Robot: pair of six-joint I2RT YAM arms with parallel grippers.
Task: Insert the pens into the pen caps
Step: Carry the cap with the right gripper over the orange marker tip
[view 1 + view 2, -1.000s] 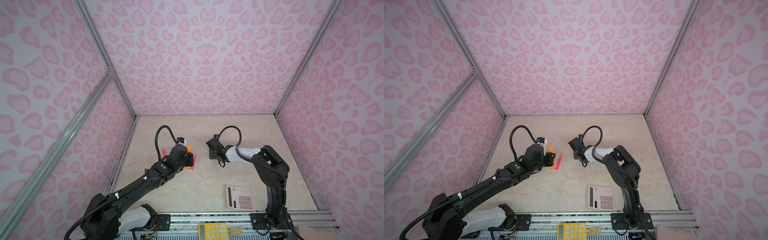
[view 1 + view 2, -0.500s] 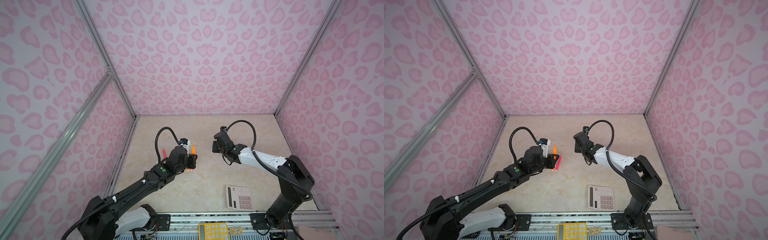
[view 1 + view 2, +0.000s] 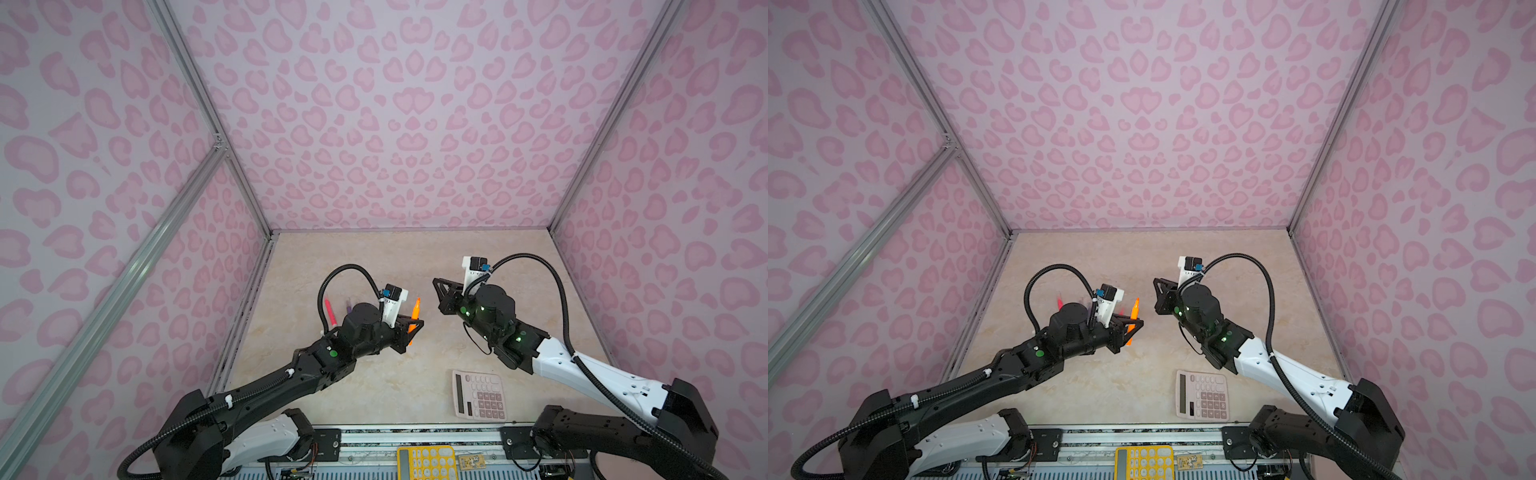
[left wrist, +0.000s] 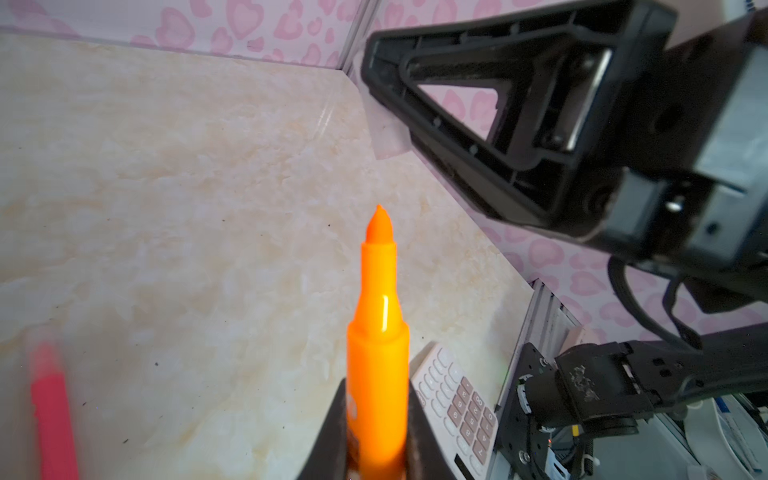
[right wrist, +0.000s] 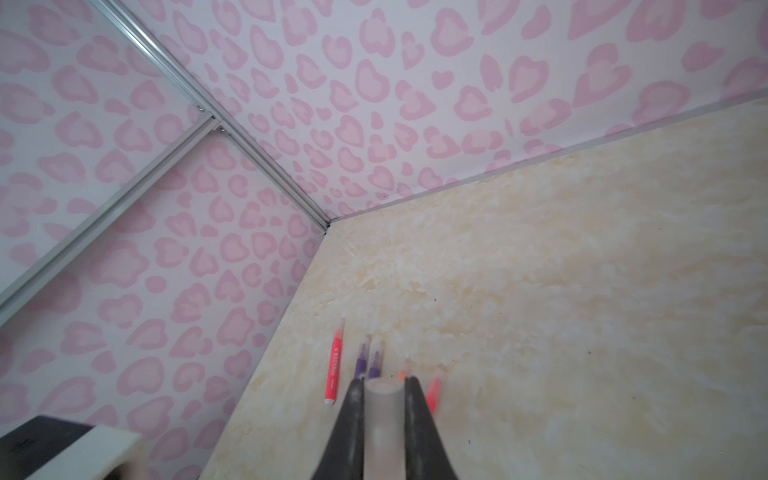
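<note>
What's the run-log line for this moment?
left gripper: shut on orange pen | right gripper: shut on clear cap | status: pen not yet in cap

Soft, even light fills both top views: the pink walls [image 3: 415,104] look pale and washed, the beige tabletop [image 3: 374,257] is bright, and shadows under the arms are faint. The walls splay wide toward the corners (a wide lens). In the left wrist view the orange pen [image 4: 377,353] glows, with a thin white glare streak on its neck; the pink pen [image 4: 52,415] is a smear. In the right wrist view the clear cap [image 5: 382,415] is out of focus.
</note>
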